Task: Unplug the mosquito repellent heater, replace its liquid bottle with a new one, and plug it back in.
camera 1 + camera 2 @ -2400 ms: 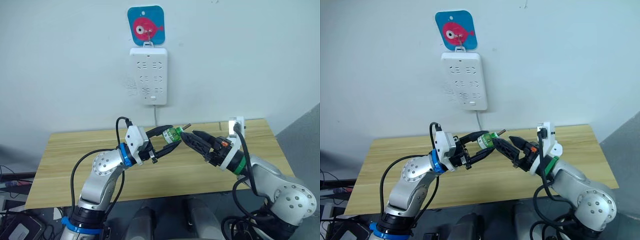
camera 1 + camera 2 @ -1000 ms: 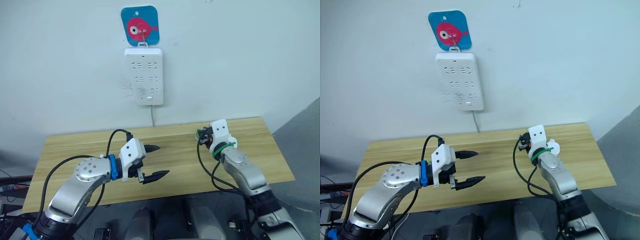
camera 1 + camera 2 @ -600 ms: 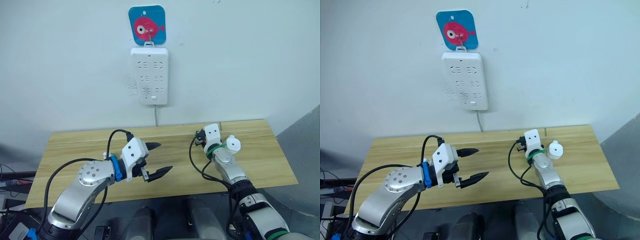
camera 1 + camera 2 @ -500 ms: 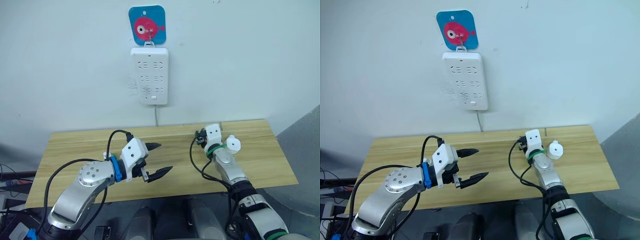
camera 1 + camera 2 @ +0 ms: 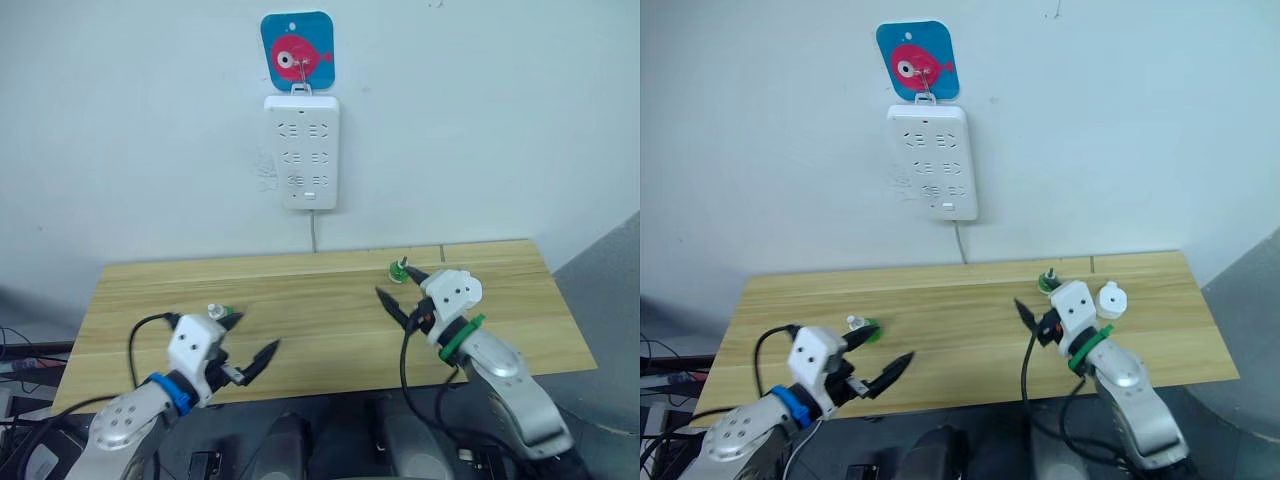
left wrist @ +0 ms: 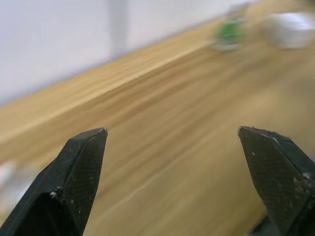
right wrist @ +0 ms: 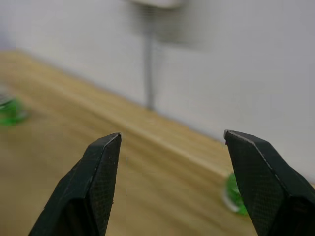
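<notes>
Both arms have dropped back toward the near edge since half a second ago, and two green bottles now stand uncovered on the worktop [image 5: 300, 300]. On the left, the left claw [image 5: 252, 340] hovers low over the front edge, its black fingers spread apart and empty; a small green bottle [image 5: 862, 327] stands just beyond it. On the wall behind, a white power strip [image 5: 302, 150] hangs below a fish sign [image 5: 296, 50]. To the right, the right claw [image 5: 397, 296] is parted and empty, near a second green bottle [image 5: 1047, 280]. The white heater [image 5: 1108, 299] rests on the worktop just right of that wrist.
</notes>
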Robot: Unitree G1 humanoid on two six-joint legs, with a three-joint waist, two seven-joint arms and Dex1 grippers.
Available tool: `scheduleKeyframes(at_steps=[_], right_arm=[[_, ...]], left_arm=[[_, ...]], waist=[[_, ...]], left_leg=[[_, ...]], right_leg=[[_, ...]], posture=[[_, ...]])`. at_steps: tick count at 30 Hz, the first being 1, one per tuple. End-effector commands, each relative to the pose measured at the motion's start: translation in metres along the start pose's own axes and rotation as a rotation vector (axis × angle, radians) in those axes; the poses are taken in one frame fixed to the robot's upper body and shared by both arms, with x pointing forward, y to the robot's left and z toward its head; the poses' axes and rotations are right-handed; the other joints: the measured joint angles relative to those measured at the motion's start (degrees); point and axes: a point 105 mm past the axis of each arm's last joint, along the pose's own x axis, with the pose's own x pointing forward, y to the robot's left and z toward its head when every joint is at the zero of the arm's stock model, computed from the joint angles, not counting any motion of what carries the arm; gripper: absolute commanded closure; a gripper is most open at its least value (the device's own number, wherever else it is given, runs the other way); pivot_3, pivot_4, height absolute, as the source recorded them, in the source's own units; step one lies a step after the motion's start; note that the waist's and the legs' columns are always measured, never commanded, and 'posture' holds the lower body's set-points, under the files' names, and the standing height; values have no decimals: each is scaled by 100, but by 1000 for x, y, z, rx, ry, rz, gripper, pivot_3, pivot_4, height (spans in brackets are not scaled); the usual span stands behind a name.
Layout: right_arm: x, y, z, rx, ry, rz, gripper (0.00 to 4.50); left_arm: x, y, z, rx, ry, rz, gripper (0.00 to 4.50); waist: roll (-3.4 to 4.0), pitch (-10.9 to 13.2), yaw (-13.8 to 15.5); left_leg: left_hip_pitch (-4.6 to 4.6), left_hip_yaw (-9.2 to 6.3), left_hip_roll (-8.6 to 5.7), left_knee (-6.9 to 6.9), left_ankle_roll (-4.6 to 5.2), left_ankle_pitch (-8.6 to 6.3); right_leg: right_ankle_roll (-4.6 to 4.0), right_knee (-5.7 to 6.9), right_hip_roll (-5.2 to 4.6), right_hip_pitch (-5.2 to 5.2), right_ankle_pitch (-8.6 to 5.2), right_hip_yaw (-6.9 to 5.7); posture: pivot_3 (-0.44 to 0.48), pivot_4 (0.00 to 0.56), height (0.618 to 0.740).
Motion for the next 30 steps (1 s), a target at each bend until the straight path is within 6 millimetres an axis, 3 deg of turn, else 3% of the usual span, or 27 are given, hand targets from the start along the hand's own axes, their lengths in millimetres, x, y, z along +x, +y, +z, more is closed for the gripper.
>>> scheduleKeyframes(at_steps=[1,4,9,12,18,23,30], right_arm=[[-4,18,15,-38,-1,133,1047],[-3,25,19,-44,19,187,1047],[6,29,31,-40,14,209,1047],[7,35,34,-43,26,241,1047],[3,47,38,-82,45,307,1047],[-5,58,39,-84,58,382,1047],[-9,50,38,-58,72,363,1047]], left_arm=[[-9,24,-14,-16,45,152,0],[-10,37,-29,-23,82,225,0],[16,54,-39,-42,84,265,0],[27,61,-38,-31,73,270,0],[45,50,-44,-9,101,139,0],[59,49,-38,-7,85,110,0],[72,50,-31,-5,68,100,0]], waist=[[-11,20,0],[-19,49,2],[-27,68,66],[-30,70,139],[-28,73,148],[-28,76,147],[-29,77,136]], left_leg=[[11,0,1,0,1,1],[33,-7,5,-3,1,1],[8,-17,3,-9,0,0],[-7,-30,1,-10,-2,-3],[-10,-35,1,-24,-9,-13],[-13,-46,3,-24,-10,-13],[-11,-44,3,-24,-10,-13]], right_leg=[[-3,-2,0,12,-2,-2],[-33,-16,3,36,-20,-12],[-2,-35,4,26,0,-25],[-33,-43,-3,19,22,-38],[-34,-55,-14,18,22,-48],[-34,-57,-15,18,22,-57],[-34,-57,-15,19,22,-57]], posture=[[-54,269,730],[-45,270,730],[-53,277,730],[-56,278,730],[-70,278,730],[-77,279,730],[-86,277,730]])
